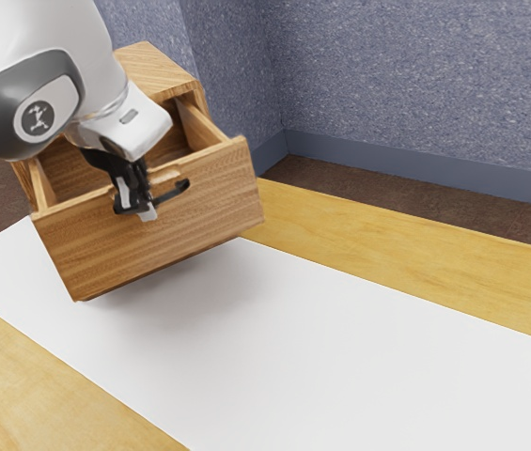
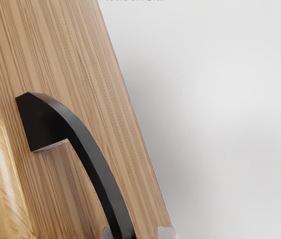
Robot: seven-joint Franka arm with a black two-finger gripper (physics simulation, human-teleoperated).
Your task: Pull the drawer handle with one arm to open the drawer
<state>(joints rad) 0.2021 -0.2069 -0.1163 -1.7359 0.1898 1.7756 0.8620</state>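
The black handle (image 2: 75, 144) on the front of the drawer (image 1: 162, 235) runs between the jaws of the gripper (image 1: 141, 202). They are narrowly parted, one against it, the other fingertip (image 2: 166, 232) just clear. The drawer stands pulled well out of its cabinet (image 1: 157, 66).

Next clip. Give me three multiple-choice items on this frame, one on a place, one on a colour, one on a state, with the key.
1. Where is the gripper?
A) at the handle on the drawer
B) far off at the exterior view's right
C) raised high above everything

2. What colour is the handle?
A) silver
B) black
C) red

3. How does the drawer stand?
A) fully shut
B) lying upside down
C) pulled out of the cabinet

Key: 1 A, it sits at the handle; 2 B, a black bar on light wood; 3 C, its inside shows.
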